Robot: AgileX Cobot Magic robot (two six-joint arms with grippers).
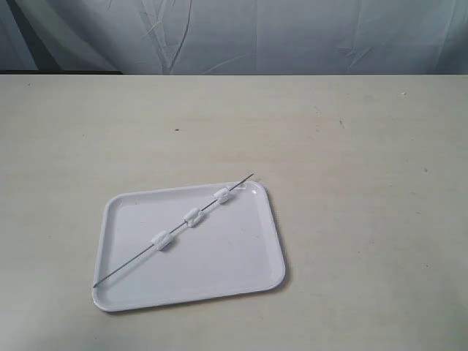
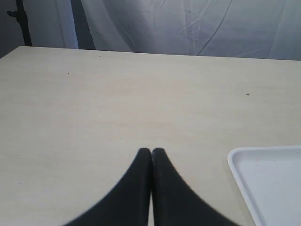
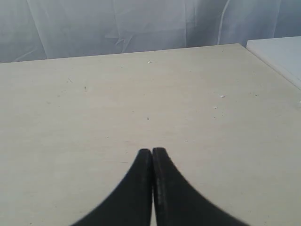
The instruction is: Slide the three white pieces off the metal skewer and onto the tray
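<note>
The white tray (image 1: 241,278) lies on the table in the exterior view. Across it, corner to corner, rests the thin metal skewer (image 1: 124,266), its far tip poking past the rim. Three white pieces are threaded on it: one (image 1: 161,240), a second (image 1: 194,217) and a third (image 1: 223,194) near the far rim. Neither gripper shows in the exterior view. My left gripper (image 2: 151,150) is shut and empty over bare table, with the tray's corner (image 2: 235,160) off to one side. My right gripper (image 3: 152,150) is shut and empty over bare table too.
The pale wooden table (image 1: 351,131) stretches wide around the tray. A wrinkled light curtain (image 1: 256,33) hangs behind its far edge. A white surface (image 3: 277,52) shows beyond the table edge in the right wrist view.
</note>
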